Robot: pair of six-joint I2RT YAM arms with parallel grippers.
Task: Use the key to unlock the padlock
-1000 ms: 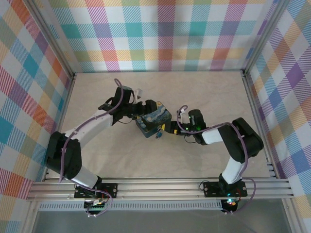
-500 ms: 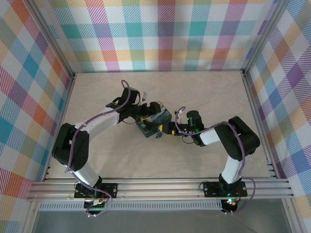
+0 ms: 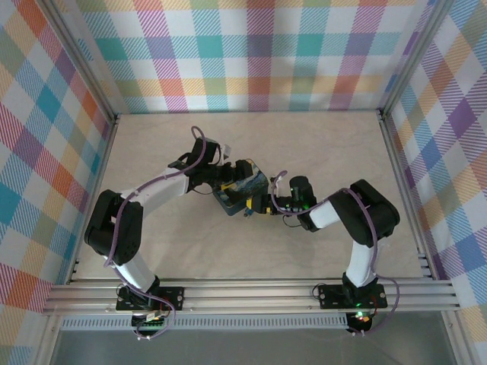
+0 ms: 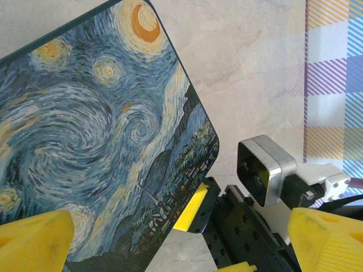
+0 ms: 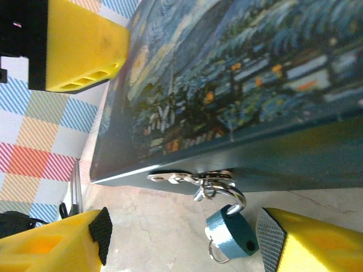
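Note:
The padlock (image 5: 229,233) is small and blue, and its silver shackle hangs from the hasp (image 5: 187,178) on the front of the starry-night box (image 5: 244,68). A thin silver ring (image 5: 215,253) shows under the padlock body; I cannot make out the key itself. My right gripper (image 5: 187,241) is open on both sides of the padlock, which sits close to the right-hand pad (image 5: 271,235). In the top view the padlock (image 3: 248,212) hangs at the box's (image 3: 242,187) near edge, beside my right gripper (image 3: 262,204). My left gripper (image 4: 181,243) is open over the box's corner (image 4: 187,170).
The box lies on a pale marbled floor (image 3: 304,144) inside checked cloth walls (image 3: 251,53). My right gripper's black body and yellow pad (image 4: 193,207) press near the box's corner in the left wrist view. Aluminium rails (image 3: 251,293) run along the near edge.
The left arm came down a little, keeping its gripper over the box. The right gripper slid left, closer to the box's front and the padlock.

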